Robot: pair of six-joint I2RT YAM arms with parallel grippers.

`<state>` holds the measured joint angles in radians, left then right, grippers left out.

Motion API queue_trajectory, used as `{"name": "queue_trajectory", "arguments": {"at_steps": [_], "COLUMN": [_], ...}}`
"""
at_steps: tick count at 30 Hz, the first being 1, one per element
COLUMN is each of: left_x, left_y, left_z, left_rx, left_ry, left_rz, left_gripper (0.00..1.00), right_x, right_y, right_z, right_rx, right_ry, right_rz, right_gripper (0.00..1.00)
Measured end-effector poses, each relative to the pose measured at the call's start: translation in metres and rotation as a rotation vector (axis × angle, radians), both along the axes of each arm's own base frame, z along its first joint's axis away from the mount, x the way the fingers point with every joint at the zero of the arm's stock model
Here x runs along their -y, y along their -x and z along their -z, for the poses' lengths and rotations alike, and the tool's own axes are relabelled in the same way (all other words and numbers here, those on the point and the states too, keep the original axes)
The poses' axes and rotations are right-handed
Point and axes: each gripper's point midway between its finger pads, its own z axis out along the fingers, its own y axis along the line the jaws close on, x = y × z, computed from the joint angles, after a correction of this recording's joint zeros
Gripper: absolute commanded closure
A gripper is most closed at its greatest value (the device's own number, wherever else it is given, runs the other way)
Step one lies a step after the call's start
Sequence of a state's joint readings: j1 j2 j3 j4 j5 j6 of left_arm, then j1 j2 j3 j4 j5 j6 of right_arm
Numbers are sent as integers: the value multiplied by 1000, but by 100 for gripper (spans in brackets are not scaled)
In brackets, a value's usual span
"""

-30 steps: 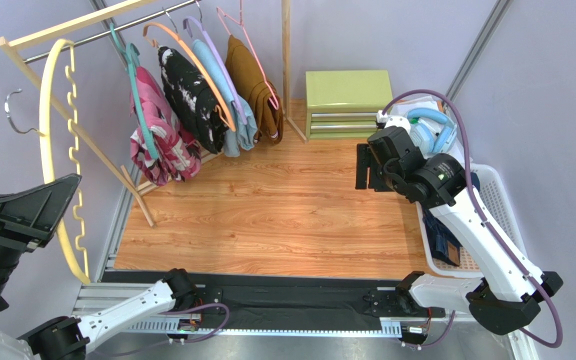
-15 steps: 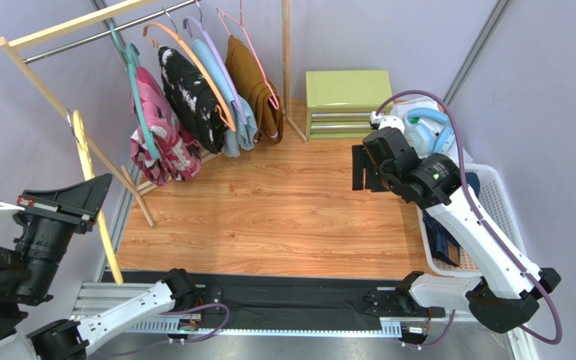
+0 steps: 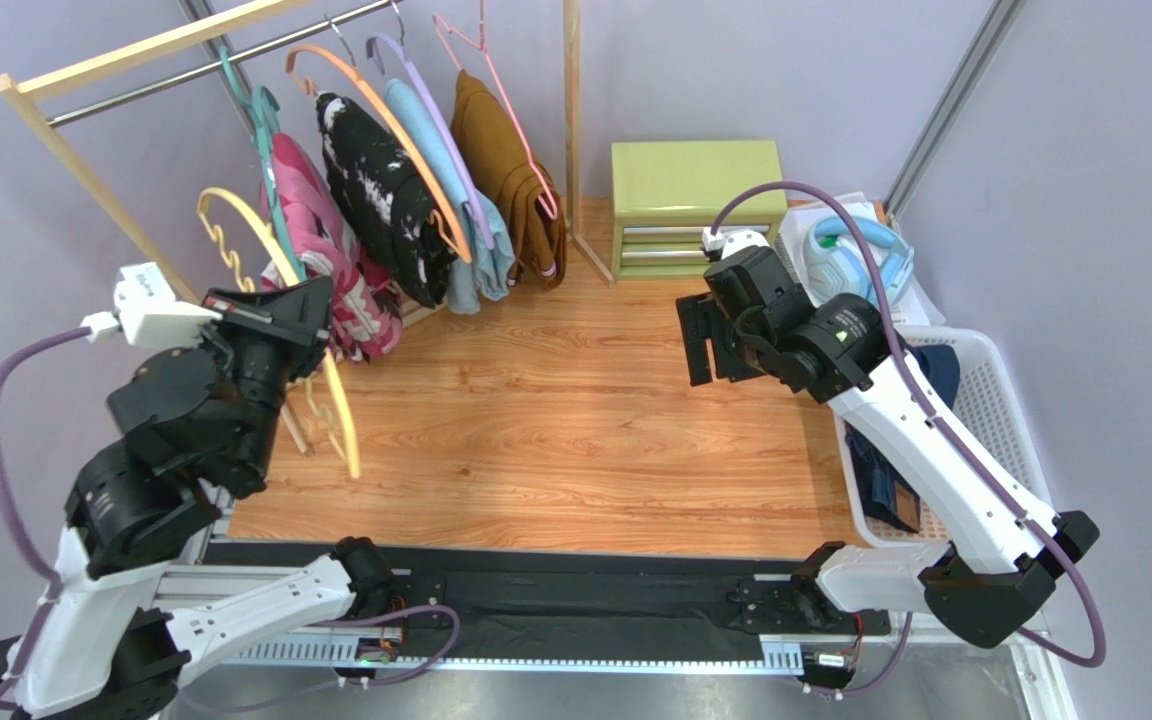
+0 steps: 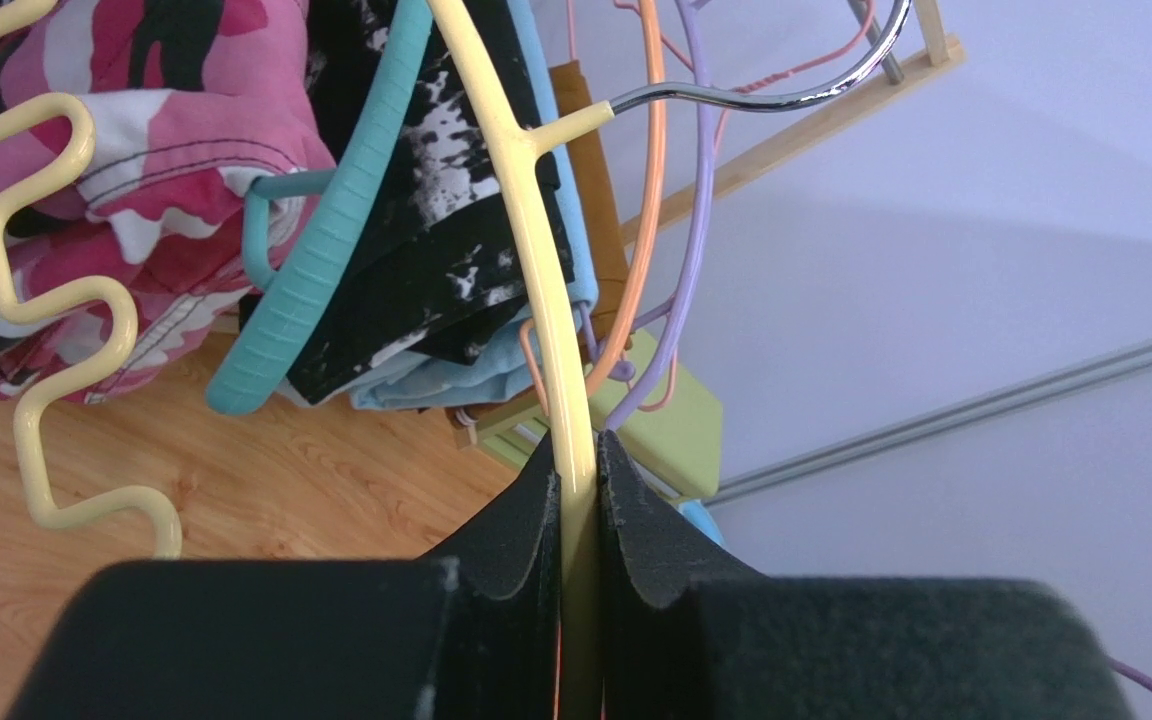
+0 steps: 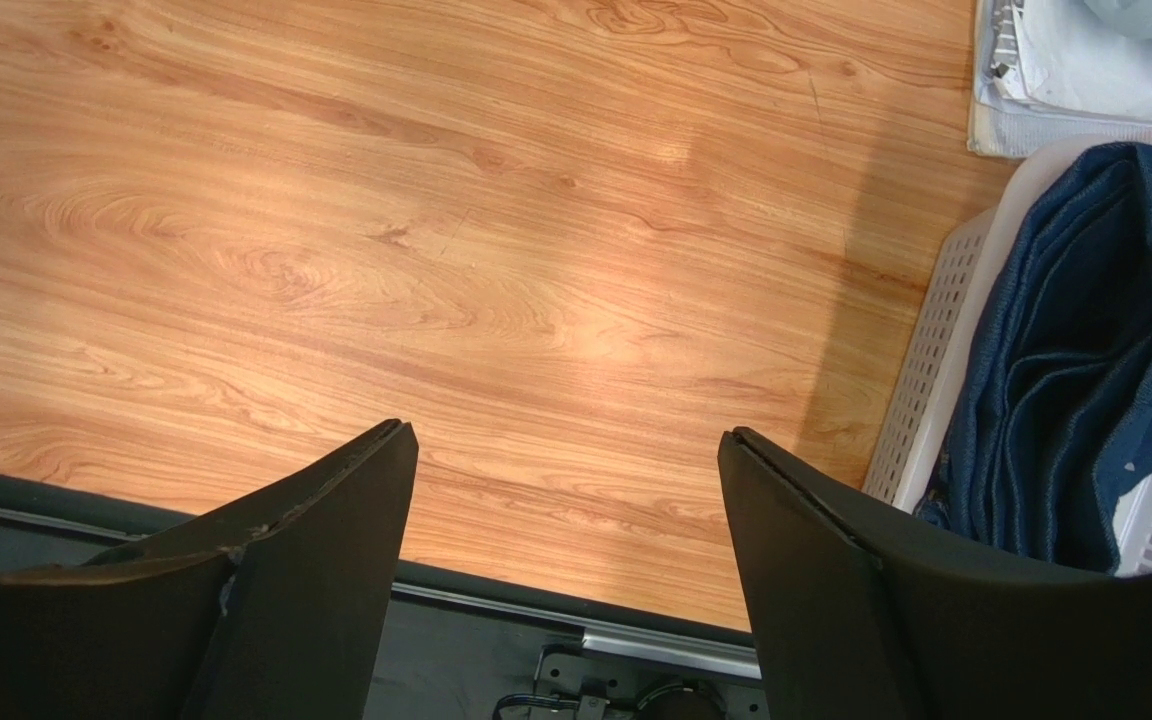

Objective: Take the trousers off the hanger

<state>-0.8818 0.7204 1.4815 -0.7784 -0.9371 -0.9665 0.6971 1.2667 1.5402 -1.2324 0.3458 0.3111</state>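
From above, the left gripper (image 3: pixel 301 323) is at the near left, clamped on a bare yellow hanger (image 3: pixel 339 428) with a wavy edge, just beside the clothes rack (image 3: pixel 49 90). On the rack, the pink trousers (image 3: pixel 364 308) hang on a teal hanger (image 3: pixel 259 143) at the left end. To their right come a black garment (image 3: pixel 379 195) with white splotches, a light blue one (image 3: pixel 465 225) and a brown one (image 3: pixel 500 158). The right gripper (image 3: pixel 702 342) hangs over the wooden table (image 3: pixel 567 420), well apart from the rack. The navy trousers (image 3: pixel 883 477) lie folded in the white basket (image 3: pixel 1010 398) at the right edge.

The left wrist camera shows both fingers pressed together on the yellow hanger's arm, with the pink trousers and teal hanger just beyond.

The right wrist camera shows its fingers spread wide apart with nothing between them, over bare wood. The navy trousers sit in the basket to the right.
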Motion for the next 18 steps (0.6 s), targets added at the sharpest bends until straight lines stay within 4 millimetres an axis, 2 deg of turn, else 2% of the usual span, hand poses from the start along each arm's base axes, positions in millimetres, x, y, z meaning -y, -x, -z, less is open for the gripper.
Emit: {"name": "queue_trajectory", "arguments": {"at_steps": [4, 6, 7, 10, 16, 18], "left_x": [7, -1, 1, -16, -20, -26], "left_y": [-17, -25, -28, -38, -56, -63], "left_z": [7, 7, 6, 1, -10, -12], "left_rx": [1, 2, 4, 26, 64, 73], "left_ry": [20, 52, 76, 123, 183, 216], "left_rz": [-35, -80, -68, -137, -129, -133], "left_gripper": [100, 100, 100, 100, 100, 100], "right_x": [-3, -6, -6, -7, -6, -5], "right_y": [3, 4, 5, 7, 5, 5], "right_z": [-1, -1, 0, 3, 4, 4], "right_rx": [-2, -2, -5, -15, -11, -12], "right_ry": [-11, -21, -22, -15, 12, 13], "right_rz": [-38, -55, -62, -89, -127, -136], "right_gripper": [21, 20, 20, 18, 17, 17]}}
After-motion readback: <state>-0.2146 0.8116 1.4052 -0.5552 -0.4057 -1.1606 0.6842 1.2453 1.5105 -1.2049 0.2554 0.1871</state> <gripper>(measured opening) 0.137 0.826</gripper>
